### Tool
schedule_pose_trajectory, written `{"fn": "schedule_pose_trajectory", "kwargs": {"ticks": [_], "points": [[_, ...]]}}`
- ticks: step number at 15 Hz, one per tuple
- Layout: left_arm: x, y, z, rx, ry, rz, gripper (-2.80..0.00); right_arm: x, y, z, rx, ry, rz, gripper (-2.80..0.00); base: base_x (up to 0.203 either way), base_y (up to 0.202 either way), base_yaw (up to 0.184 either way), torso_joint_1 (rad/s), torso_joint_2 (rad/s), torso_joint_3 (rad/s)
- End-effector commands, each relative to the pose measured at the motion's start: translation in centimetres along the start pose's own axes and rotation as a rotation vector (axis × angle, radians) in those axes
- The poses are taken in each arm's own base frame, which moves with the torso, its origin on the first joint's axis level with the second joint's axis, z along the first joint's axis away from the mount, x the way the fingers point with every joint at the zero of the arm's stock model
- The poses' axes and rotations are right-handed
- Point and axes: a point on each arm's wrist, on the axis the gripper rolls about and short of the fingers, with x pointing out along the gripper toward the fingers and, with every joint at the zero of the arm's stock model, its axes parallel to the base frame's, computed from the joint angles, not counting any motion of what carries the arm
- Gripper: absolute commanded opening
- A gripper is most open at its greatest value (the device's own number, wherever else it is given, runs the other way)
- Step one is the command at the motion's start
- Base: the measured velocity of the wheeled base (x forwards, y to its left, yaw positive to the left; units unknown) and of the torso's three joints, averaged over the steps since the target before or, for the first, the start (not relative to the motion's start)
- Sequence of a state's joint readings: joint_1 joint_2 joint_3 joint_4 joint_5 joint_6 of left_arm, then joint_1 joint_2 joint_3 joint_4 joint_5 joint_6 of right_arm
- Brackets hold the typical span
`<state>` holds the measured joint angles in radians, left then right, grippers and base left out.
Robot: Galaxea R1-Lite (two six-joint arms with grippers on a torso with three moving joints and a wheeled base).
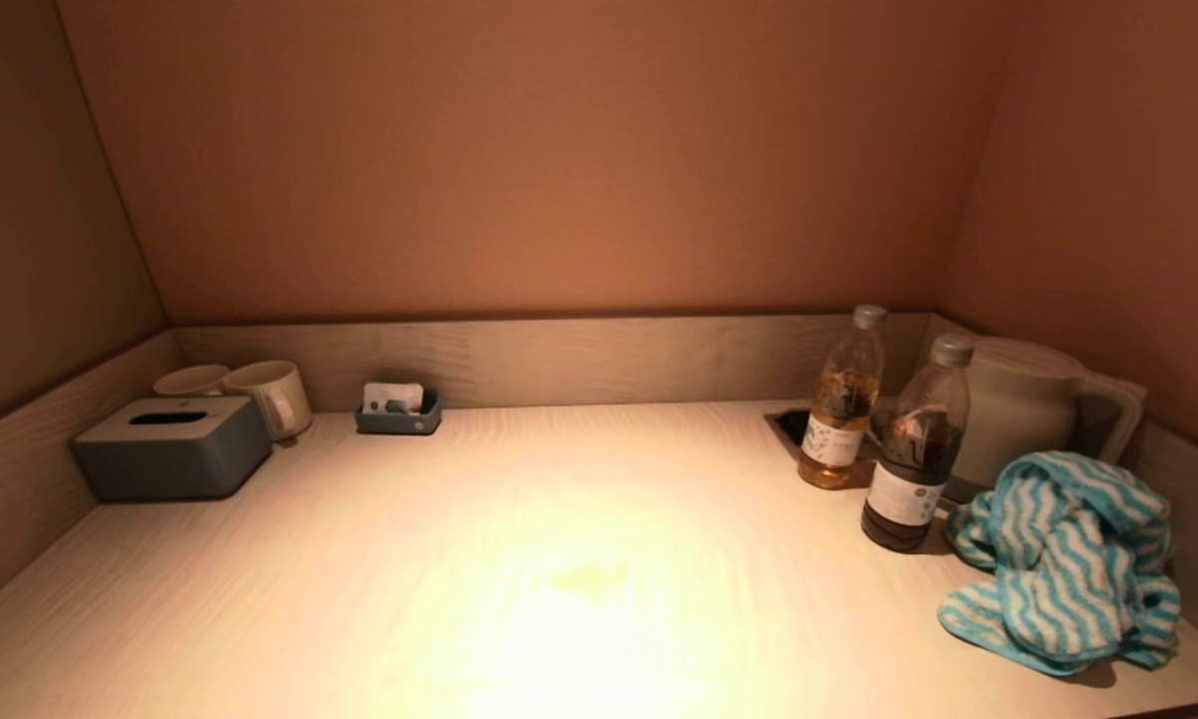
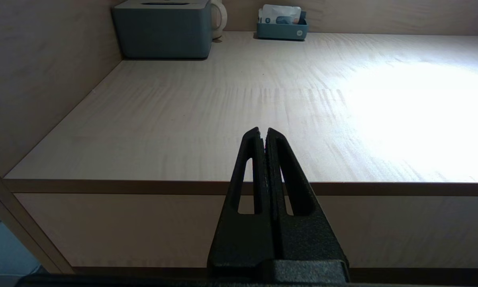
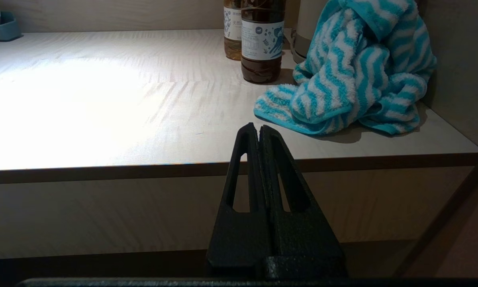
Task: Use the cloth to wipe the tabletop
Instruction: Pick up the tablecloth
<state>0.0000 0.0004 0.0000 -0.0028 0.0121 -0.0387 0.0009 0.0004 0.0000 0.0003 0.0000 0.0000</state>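
Grippers first: the left gripper [image 2: 263, 131] and right gripper [image 3: 253, 128] both hang short of the tabletop's [image 1: 559, 559] front edge, fingers pressed together on nothing. Further in, the cloth [image 1: 1063, 559] lies bunched just beside the dark bottle [image 1: 913, 449], seemingly leaning against the side wall.

The left gripper [image 2: 263, 133] is matte black with a grainy finish. Its two fingers taper to narrow tips, each with a long slot cut through it, and rise from a blocky black base. The right gripper [image 3: 259, 129] looks identical.
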Motion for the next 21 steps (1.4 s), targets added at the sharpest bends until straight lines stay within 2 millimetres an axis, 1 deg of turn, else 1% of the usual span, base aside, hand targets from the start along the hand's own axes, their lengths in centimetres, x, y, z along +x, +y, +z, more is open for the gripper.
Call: {"fn": "schedule_pose_trajectory", "kwargs": {"ticks": [1,18,19,21], "points": [[0.0,0.0,0.0,-0.001,-0.001,0.0,-2.8,0.0,0.0,0.0,0.0,-0.001,0.001,-2.8,0.0,0.0,0.0,0.0,0.0,0.0],[0.0,0.0,0.0,0.0,-0.002,0.0,-2.8,0.0,0.0,0.1,-0.013,0.002,-0.007,-2.8,0.0,0.0,0.0,0.0,0.0,0.0],[0.0,0.0,0.0,0.0,-0.002,0.0,-2.8,-0.1,0.0,0.4,-0.014,-0.009,-0.009,-2.8,0.0,0.0,0.0,0.0,0.0,0.0],[0.0,0.0,0.0,0.0,-0.002,0.0,-2.8,-0.7,0.0,2.0,-0.015,-0.049,-0.013,-2.8,0.0,0.0,0.0,0.0,0.0,0.0]]}}
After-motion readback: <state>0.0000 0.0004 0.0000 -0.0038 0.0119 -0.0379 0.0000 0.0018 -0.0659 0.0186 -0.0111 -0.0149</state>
